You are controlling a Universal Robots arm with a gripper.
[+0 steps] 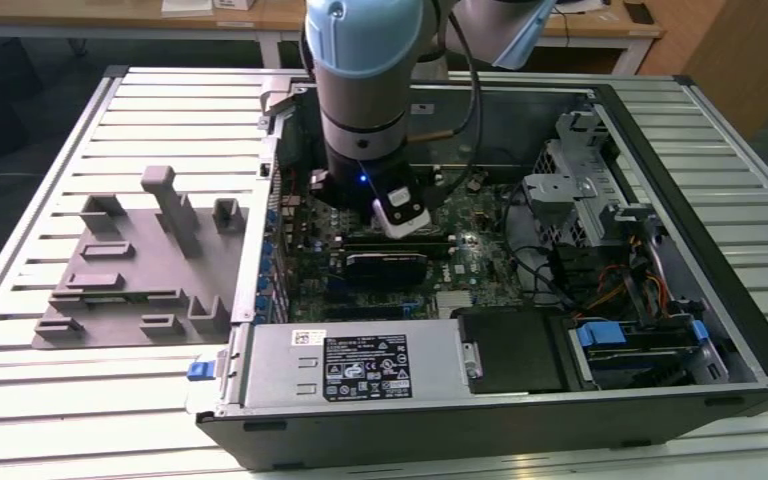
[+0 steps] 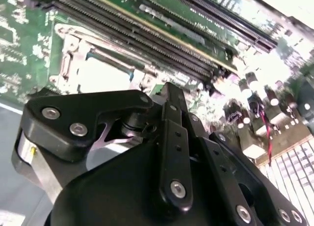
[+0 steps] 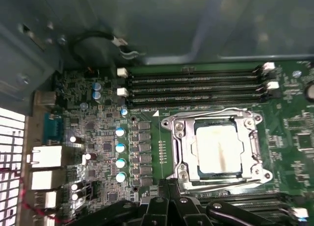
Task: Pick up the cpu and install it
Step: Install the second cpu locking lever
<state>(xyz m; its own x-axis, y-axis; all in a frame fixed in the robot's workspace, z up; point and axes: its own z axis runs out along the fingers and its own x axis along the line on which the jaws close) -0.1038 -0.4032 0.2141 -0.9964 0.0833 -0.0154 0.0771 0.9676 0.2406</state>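
black linkage gripper (image 3: 171, 206) of the grey arm (image 1: 364, 90) hovers just above the green motherboard (image 3: 108, 137) inside the open computer case (image 1: 704, 300); its fingers are shut together. the square silver-topped cpu (image 3: 218, 150) lies in the metal-framed socket (image 3: 179, 132), at one o'clock from the gripper in the first wrist view.

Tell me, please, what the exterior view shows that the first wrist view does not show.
Exterior view alone: the whole computer case lying open on a slatted table, the robot arm reaching down into it, the power supply along the near side, and a grey fixture block at the exterior view's left.

First wrist view alone: the cpu lying inside the metal socket frame, with the empty memory slots beside it.

Both: the green motherboard and the arm's dark end over it.
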